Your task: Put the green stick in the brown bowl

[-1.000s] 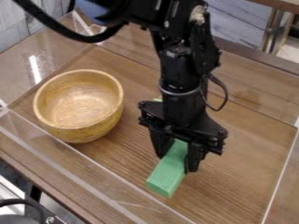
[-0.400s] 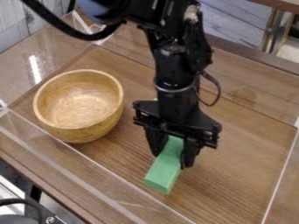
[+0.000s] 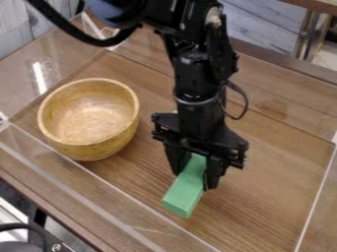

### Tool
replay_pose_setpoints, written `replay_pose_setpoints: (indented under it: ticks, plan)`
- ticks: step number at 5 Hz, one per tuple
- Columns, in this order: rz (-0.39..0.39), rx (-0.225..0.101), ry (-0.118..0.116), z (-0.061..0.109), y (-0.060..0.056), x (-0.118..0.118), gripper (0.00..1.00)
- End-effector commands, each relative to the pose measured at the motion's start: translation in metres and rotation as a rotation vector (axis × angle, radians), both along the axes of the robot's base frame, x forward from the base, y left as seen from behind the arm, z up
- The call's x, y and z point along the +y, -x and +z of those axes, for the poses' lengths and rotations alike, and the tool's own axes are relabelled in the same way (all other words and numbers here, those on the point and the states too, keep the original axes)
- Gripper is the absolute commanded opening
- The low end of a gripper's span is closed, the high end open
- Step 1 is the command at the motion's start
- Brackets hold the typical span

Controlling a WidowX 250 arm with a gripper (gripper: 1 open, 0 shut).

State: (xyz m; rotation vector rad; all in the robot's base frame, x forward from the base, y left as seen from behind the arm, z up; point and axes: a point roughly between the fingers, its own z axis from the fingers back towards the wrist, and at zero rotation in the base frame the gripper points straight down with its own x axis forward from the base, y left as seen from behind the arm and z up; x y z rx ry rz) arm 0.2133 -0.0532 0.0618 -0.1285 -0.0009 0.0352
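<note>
1. Camera view: the gripper (image 3: pixel 195 169) points straight down, its fingers clamped on the upper end of the green stick (image 3: pixel 187 192).
2. The green stick slants toward the camera, its lower end near or on the wooden table (image 3: pixel 283 162).
3. The brown bowl (image 3: pixel 89 118) stands left of the gripper, apart from the stick.

A single camera looks down at an angle from fairly near, across the wooden table (image 3: pixel 283 138), taking in the brown bowl (image 3: pixel 89 118) at left and the arm (image 3: pixel 198 59) at centre.
</note>
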Motion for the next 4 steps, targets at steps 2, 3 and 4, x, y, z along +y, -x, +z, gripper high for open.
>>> replay_pose_setpoints:
  ticks: [2, 3, 4]
  plan:
    - [-0.073, -0.037, 0.020, 0.032, 0.004, 0.024, 0.00]
    - [-0.103, -0.078, 0.035, 0.045, -0.009, 0.024, 0.00]
    - [-0.101, -0.082, 0.029, 0.055, -0.011, 0.043, 0.00]
